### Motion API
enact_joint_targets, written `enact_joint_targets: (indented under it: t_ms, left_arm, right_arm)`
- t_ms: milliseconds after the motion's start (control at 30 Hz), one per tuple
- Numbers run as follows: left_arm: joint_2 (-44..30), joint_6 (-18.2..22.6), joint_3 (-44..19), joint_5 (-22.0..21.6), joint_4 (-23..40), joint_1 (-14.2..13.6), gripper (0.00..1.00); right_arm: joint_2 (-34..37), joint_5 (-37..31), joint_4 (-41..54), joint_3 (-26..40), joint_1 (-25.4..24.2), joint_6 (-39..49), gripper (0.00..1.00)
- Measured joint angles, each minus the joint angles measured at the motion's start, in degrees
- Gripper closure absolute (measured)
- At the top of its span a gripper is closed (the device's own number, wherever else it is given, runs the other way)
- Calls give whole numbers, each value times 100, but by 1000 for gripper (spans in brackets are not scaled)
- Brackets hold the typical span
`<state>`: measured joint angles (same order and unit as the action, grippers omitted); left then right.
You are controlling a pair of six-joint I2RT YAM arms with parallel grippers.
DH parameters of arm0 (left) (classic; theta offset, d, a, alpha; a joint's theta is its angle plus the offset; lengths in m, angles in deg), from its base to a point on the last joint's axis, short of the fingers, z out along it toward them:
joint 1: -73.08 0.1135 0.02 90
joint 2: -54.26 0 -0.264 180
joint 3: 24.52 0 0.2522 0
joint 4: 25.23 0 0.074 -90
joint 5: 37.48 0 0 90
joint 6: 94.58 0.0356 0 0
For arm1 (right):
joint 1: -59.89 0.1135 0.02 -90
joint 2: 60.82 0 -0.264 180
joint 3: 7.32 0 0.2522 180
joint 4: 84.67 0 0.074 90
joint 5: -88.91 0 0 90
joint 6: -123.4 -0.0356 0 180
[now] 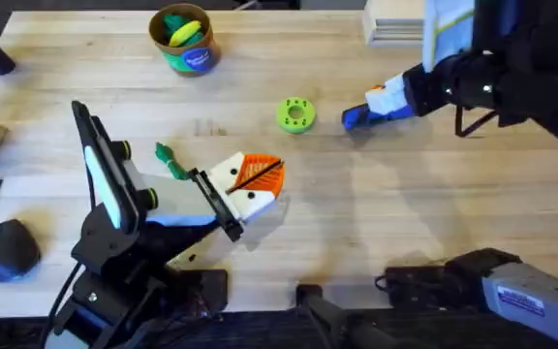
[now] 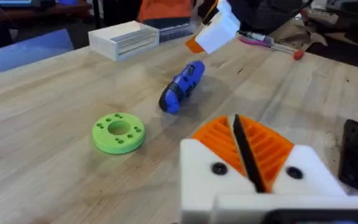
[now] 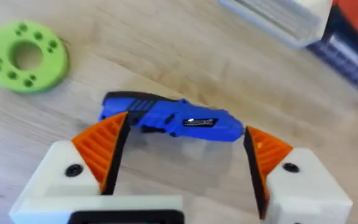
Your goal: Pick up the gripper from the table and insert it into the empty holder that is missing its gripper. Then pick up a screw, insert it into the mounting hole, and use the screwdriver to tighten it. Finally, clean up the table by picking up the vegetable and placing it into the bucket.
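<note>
Screwdriver first: the blue pen-shaped electric screwdriver (image 1: 364,113) lies flat on the pale wooden surface (image 1: 376,213), toward two o'clock from the middle in our overhead view. Our right gripper (image 3: 182,146) hangs well above it with its jaws released, one white finger with an orange ribbed pad (image 3: 101,146) on either side of the blue body; neither pad touches it. At about nine o'clock of the screwdriver, near but apart, sits a bright green plastic disc with a ring of small holes (image 1: 294,113). Our left gripper (image 1: 252,181) rests just below the centre, its jaws clenched so that the two orange ribbed faces meet with nothing visible between them. A small dark-green knobbly toy vegetable (image 1: 169,161) lies on the surface just beside the left arm, at ten o'clock of that gripper. Far off at eleven o'clock stands a small round tan bucket with a green and blue label band (image 1: 185,42), yellow and green toys showing inside.
</note>
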<state>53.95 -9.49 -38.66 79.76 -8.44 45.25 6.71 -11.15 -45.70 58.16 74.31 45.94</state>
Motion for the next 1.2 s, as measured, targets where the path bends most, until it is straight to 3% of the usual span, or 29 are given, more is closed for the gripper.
enact_joint_targets:
  t_ms: [33,200,233,533,700,833,1000,1100,1200]
  left_arm:
    - [2,11,0,-2,-2,0,844]
    - [0,-5,0,0,0,0,82]
    - [0,-6,0,-2,-1,0,31]
    - [0,-26,0,-78,-80,0,15]
    - [-80,-301,-363,-880,479,0,15]
    - [-701,-410,-1511,-1803,1582,0,15]
    - [-2247,-658,-3074,-2694,3174,6,15]
    - [-3336,-856,-3913,-2972,4118,103,15]
    - [-4461,-1157,-4679,-3100,4950,368,15]
  right_arm:
    - [-48,46,40,0,0,-251,8]
    - [-189,166,81,0,0,-1230,9]
    - [-188,189,86,0,0,-1340,9]
    - [-188,578,445,0,4,-1836,8]
    - [-188,962,457,0,4,-1900,8]
    - [-188,1059,459,0,4,-1922,9]
    - [-188,1107,500,0,4,-1946,9]
    - [-188,1118,504,0,4,-1963,9]
    - [-188,1127,503,0,4,-1965,9]
